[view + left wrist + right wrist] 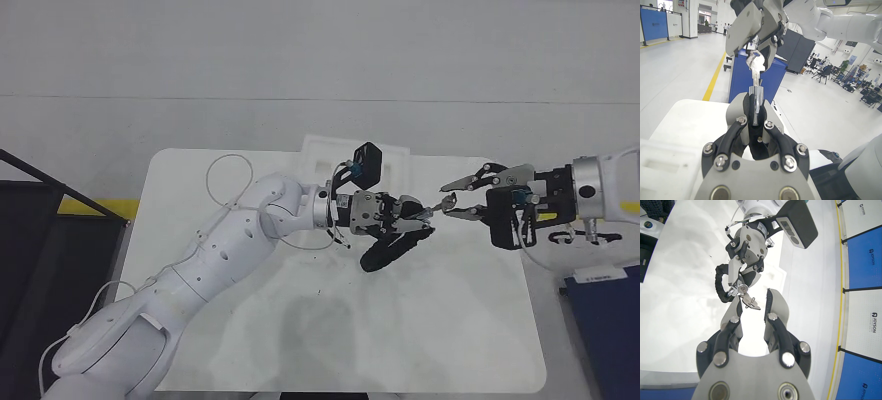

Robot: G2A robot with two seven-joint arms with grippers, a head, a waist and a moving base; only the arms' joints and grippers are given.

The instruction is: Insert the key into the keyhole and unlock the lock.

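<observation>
Mid-frame in the top view, the left gripper clamps the lock, with the key seated in its keyhole, long axis aimed between the right gripper's parted fingers.

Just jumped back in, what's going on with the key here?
The left gripper is shut on the chrome cylinder lock with black cable, held above the white table. The flat silver key sits in its keyhole. The right gripper is open, fingers either side of the key's head, not closed on it.
</observation>
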